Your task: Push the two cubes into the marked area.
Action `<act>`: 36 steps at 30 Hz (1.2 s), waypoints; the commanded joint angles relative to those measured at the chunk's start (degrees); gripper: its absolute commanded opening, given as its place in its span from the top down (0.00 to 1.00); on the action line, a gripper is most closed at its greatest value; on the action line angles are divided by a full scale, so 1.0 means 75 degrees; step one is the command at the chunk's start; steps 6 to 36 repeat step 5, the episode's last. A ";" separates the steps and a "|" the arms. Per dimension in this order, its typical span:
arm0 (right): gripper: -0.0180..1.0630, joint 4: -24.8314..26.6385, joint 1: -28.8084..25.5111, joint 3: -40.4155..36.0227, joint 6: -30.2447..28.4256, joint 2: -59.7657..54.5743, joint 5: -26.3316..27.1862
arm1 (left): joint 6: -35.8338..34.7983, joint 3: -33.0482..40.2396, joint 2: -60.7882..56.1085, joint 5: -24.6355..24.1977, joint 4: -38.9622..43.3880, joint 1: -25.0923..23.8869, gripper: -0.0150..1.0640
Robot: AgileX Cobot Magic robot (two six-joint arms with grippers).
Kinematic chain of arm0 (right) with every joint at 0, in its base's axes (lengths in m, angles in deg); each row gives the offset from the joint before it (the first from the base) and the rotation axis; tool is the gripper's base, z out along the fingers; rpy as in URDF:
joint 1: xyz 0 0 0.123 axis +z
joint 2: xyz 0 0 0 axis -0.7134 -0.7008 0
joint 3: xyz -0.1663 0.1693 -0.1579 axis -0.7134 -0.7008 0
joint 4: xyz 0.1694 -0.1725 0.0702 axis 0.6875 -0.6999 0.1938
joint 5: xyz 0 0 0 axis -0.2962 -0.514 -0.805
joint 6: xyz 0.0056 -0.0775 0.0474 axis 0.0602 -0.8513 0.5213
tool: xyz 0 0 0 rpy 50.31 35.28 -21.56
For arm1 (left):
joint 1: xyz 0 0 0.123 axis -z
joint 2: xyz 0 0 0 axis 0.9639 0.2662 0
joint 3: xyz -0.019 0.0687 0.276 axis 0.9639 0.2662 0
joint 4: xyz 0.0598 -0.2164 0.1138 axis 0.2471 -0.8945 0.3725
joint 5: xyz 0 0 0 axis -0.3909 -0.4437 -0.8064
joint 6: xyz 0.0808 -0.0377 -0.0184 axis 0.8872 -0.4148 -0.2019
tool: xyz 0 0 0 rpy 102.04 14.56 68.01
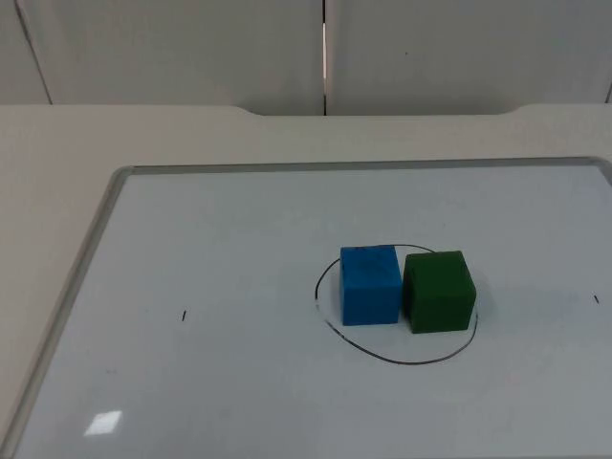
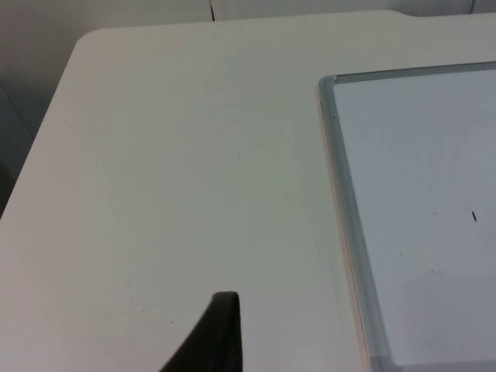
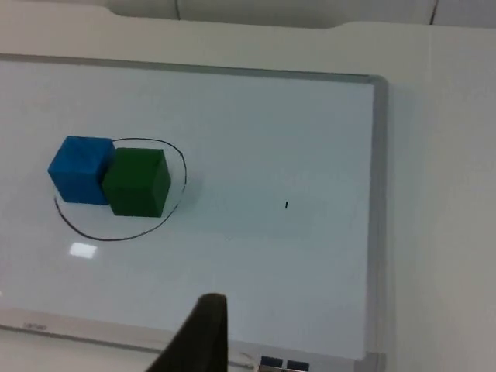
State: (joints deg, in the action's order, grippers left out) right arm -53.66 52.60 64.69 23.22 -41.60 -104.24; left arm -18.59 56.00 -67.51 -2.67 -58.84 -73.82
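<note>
Already a blue foam cube (image 1: 370, 284) and a green foam cube (image 1: 438, 291) sit touching inside the black hand-drawn oval (image 1: 397, 360) on the whiteboard (image 1: 191, 249); any further nudge risks pushing them out, and whether either arm's jaws are open cannot be told.

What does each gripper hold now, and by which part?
Nothing is held: the blue cube and the green cube sit untouched inside the drawn ring.

A white table (image 1: 57, 172) carries a framed whiteboard (image 1: 220, 277). On the board, a blue cube (image 1: 369, 284) and green cube (image 1: 438, 291) sit touching inside a drawn oval (image 1: 402, 362).
</note>
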 commanded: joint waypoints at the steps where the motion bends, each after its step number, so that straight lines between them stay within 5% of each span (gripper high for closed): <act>1: 0.01 0.0017 -0.0188 -0.0013 -0.0062 0.0023 -0.0001 | -0.0008 0.0034 -0.0030 0.0003 0.0062 -0.0034 0.01; 36: 0.01 0.0017 -0.0568 -0.0013 -0.0062 0.0023 -0.0001 | -0.0008 0.0034 -0.0030 0.0003 0.0062 -0.0034 0.01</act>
